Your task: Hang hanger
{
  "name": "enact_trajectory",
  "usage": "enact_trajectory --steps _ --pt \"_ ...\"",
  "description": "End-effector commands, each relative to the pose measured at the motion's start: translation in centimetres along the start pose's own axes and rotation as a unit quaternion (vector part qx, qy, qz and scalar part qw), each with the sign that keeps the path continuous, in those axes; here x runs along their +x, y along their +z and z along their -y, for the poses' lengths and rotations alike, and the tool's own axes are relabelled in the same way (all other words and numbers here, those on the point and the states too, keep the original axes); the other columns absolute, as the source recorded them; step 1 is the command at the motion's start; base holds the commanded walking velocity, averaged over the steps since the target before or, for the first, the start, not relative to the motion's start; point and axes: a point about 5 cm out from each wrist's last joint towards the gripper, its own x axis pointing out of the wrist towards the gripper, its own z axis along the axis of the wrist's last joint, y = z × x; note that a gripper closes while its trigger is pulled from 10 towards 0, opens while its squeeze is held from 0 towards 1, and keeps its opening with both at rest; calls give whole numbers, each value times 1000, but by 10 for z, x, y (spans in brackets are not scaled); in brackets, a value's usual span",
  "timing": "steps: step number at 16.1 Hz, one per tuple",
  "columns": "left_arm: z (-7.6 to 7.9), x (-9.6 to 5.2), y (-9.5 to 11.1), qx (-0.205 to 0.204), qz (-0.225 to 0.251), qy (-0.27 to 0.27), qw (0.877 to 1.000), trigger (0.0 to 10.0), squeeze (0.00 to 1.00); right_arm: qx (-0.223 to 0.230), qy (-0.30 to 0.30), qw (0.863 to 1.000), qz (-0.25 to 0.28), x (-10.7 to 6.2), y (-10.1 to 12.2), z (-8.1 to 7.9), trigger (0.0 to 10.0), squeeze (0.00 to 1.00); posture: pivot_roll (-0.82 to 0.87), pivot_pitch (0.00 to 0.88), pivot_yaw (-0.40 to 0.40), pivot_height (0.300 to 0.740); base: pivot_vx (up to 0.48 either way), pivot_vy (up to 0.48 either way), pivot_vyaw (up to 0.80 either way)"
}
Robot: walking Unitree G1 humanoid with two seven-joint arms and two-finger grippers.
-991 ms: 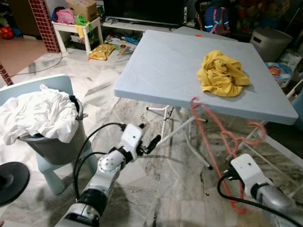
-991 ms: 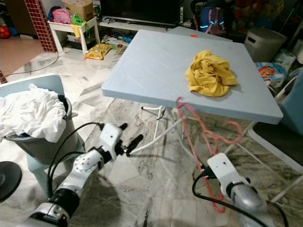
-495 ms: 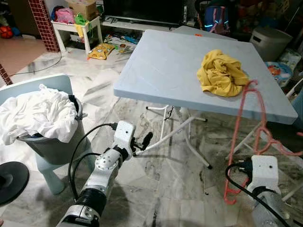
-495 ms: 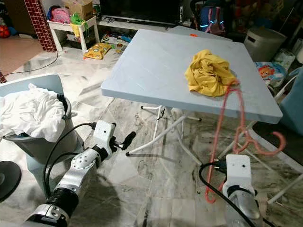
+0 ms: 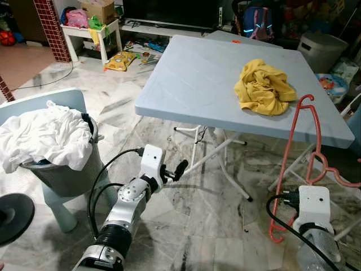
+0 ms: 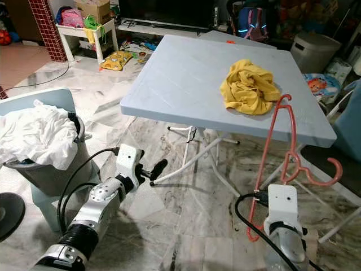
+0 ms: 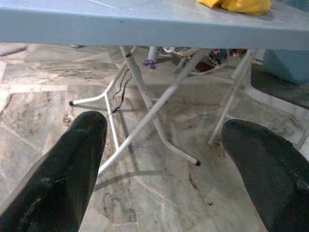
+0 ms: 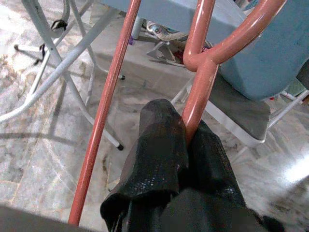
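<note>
A pale blue folding table [image 5: 197, 84] stands ahead, its near edge running from the near-left corner to the right, with open marble floor [image 5: 208, 226] in front of it and between its white legs [image 7: 145, 104]. A crumpled yellow garment [image 5: 265, 87] lies on the table's right half, close to the near edge. To the left, a grey laundry bucket [image 5: 67, 172] heaped with white cloth [image 5: 48, 135] sits on a pale blue chair [image 5: 56, 101], leaving a floor gap between it and the table.

The right gripper [image 8: 186, 145] is at the near right, its fingers [image 8: 159, 145] pressed together on the stem of a red-orange plastic hanger [image 5: 304, 164]. The hanger stands roughly upright, long axis near vertical and leaning slightly; one curved end reaches up beside the table's near-right edge, just right of the garment, and a hook [image 6: 333, 169] points out to the right. A dark grey chair seat [image 8: 270, 63] lies right of it.

The left gripper [image 7: 164, 159] hovers in front of the table's near edge, jaws spread wide and holding nothing, pointing under the table.
</note>
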Motion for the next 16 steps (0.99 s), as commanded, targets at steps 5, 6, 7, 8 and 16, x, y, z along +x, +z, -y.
enact_trajectory --steps 5,6,7,8,16 --pt "6 8 7 -10 -2 -20 1000 10000 0 -7 32 999 18 8 4 -25 10000 0 -21 0 -48 740 0 67 -800" --pt "7 8 8 -9 0 -20 1000 10000 0 -8 34 999 18 8 3 -27 10000 0 -22 0 -49 740 0 337 -800" --pt "8 9 8 -9 -1 -19 1000 10000 0 -16 35 999 15 7 1 -27 10000 0 -23 0 -55 740 0 337 -800" --pt "8 9 8 -10 -1 -19 1000 10000 0 -21 36 999 13 6 -1 -27 10000 0 -23 0 -59 740 0 337 -800" --pt "9 12 9 -7 -8 -18 1000 10000 0 -28 25 999 15 7 -3 -22 10000 0 -32 0 -54 740 0 389 -800"
